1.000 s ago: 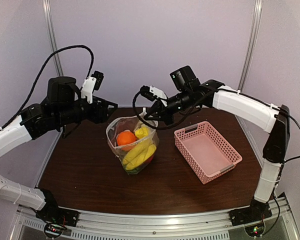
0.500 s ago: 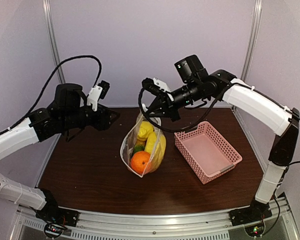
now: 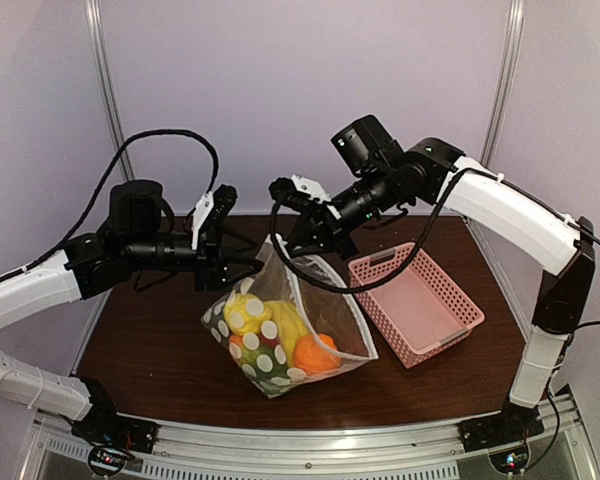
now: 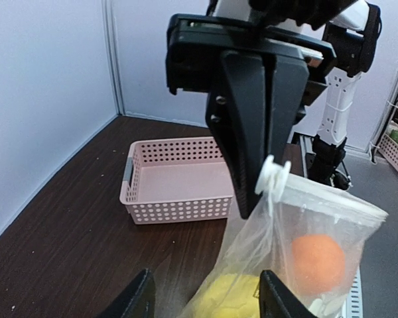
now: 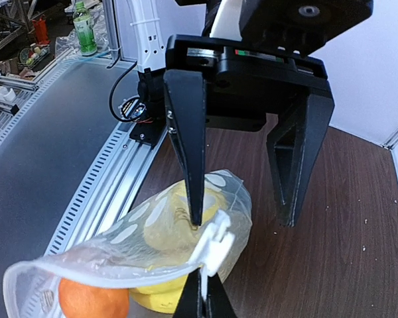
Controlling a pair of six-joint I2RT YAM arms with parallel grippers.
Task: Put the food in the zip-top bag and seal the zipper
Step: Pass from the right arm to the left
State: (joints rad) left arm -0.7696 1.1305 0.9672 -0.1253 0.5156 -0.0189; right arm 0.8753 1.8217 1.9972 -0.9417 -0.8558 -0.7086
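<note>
The zip-top bag [image 3: 280, 320], clear with white dots, hangs from my right gripper [image 3: 290, 240], its bottom above the table. The right gripper is shut on the bag's top corner, just under the white slider tab [image 5: 215, 242] of the zipper [image 5: 106, 271]. Inside the bag lie an orange ball [image 3: 315, 352], a yellow lemon [image 3: 242, 315] and bananas [image 3: 285, 325]. My left gripper [image 3: 252, 265] is open, level with the bag's upper left side. In the left wrist view its fingers [image 4: 136, 298] straddle the bag [image 4: 298, 225], below the slider tab [image 4: 275, 175]. In the right wrist view one left finger [image 5: 189, 146] points down against the bag [image 5: 166, 218].
An empty pink lattice basket [image 3: 450, 330] stands on the brown table to the right of the bag, also in the left wrist view [image 4: 176, 205]. Purple walls close in the back and sides. The right arm's cable [image 3: 310, 285] loops over the bag.
The right gripper has shifted a little left, and the bag it holds has swung out toward the front, its dotted side now showing. The left gripper has moved right, up to the bag.
</note>
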